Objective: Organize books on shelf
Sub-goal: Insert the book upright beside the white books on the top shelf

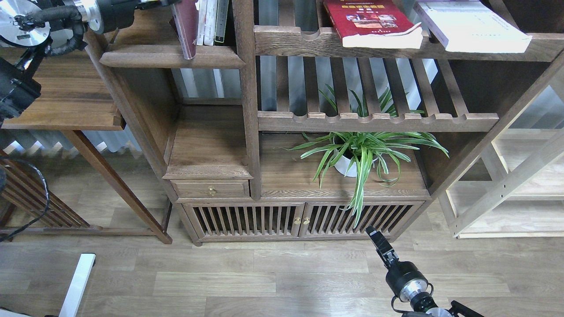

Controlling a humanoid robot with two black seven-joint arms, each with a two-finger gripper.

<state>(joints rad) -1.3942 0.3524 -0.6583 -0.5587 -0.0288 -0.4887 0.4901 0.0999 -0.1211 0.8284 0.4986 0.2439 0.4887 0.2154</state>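
Note:
The maroon book [188,31] stands tilted at the top left of the bookcase. Its lower corner hangs just past the rounded front edge of the shelf [145,59], and it leans against thin pale-spined books [209,22]. My left gripper [161,3] reaches in from the top left and meets this book at the frame's upper edge, where its fingers are mostly cut off. The red book [370,22] and the thick white-lavender book [471,24] lie flat on a slatted shelf [304,44] at the upper right. My right gripper [373,232] hangs low over the floor, small and dark, holding nothing visible.
A potted spider plant [361,152] sits in the lower compartment under a second slatted shelf [374,121]. A small drawer [210,189] and slatted cabinet doors [299,220] lie below. A brown side table [61,101] stands left, a pale wood rack [515,176] right.

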